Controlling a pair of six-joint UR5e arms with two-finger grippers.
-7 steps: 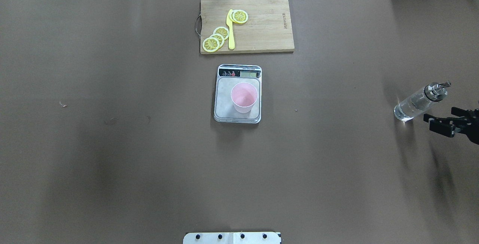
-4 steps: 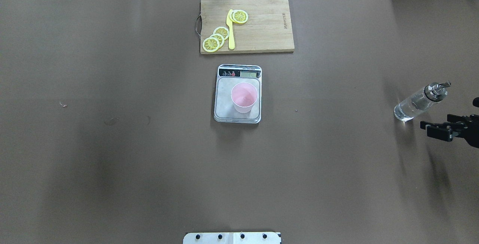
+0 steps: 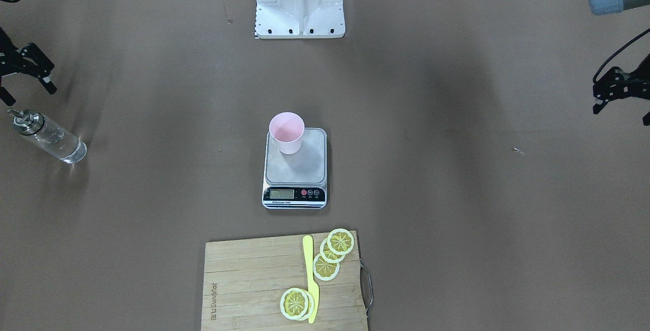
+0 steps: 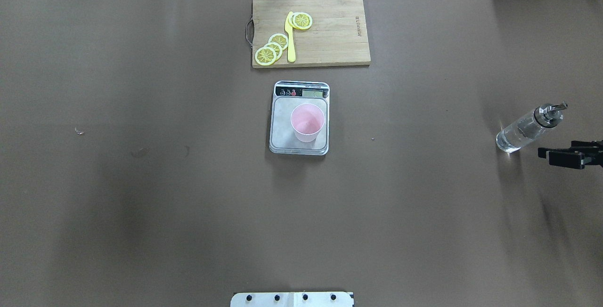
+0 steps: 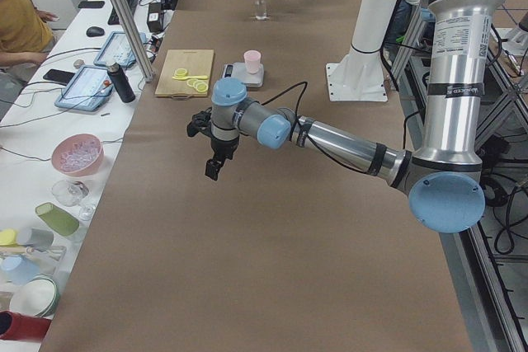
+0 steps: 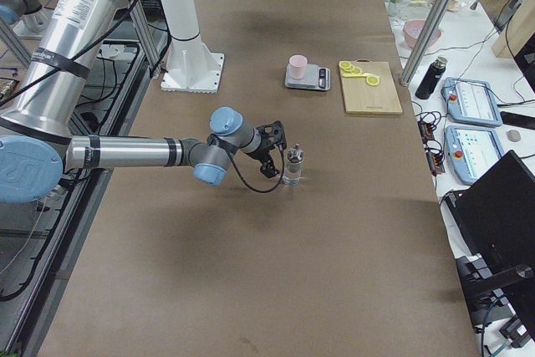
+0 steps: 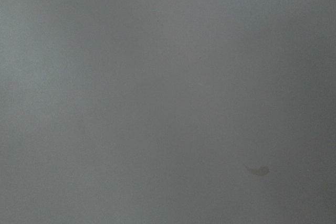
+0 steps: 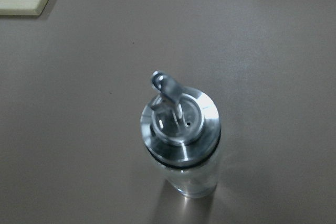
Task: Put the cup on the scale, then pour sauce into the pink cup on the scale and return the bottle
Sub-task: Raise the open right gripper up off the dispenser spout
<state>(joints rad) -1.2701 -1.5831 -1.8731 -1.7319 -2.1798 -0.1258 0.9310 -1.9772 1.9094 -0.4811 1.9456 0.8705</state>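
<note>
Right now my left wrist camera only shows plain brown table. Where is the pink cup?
Observer: The cup stands upright on the scale, in the middle of the table.
Operator: Is the bottle lying down?
Observer: No, the bottle stands upright at the robot's right end of the table, and nothing holds it.
Operator: What's closest to it?
Observer: The right gripper. It is open beside the bottle and not touching the glass.

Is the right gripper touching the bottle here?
Apart. The overhead view shows a strip of bare table between the right gripper and the upright bottle.
</note>
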